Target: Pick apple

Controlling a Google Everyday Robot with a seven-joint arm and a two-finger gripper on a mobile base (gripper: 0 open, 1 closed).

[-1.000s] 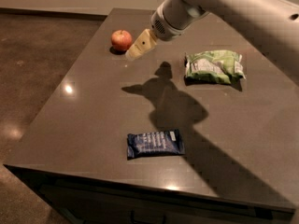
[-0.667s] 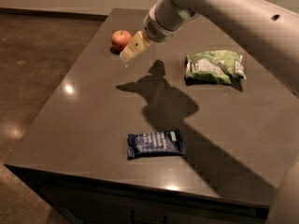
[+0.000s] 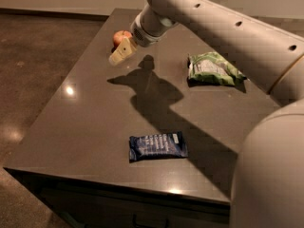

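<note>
One apple [image 3: 119, 35] is seen just behind the gripper [image 3: 118, 57], near the table's [image 3: 80, 127] far left edge; the gripper is parted. Two bags are counted: a green bag [image 3: 212, 69] well right of it, a blue bag [image 3: 157, 146] nearer the front edge, open tabletop between.

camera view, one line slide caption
Gripper just in front of the apple near the table's far edge; green bag and blue packet sit apart.

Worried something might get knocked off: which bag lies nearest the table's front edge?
The blue bag, lying close to the front edge; the green bag sits farther back on the right. The gripper hovers beside the apple at the far left.
</note>
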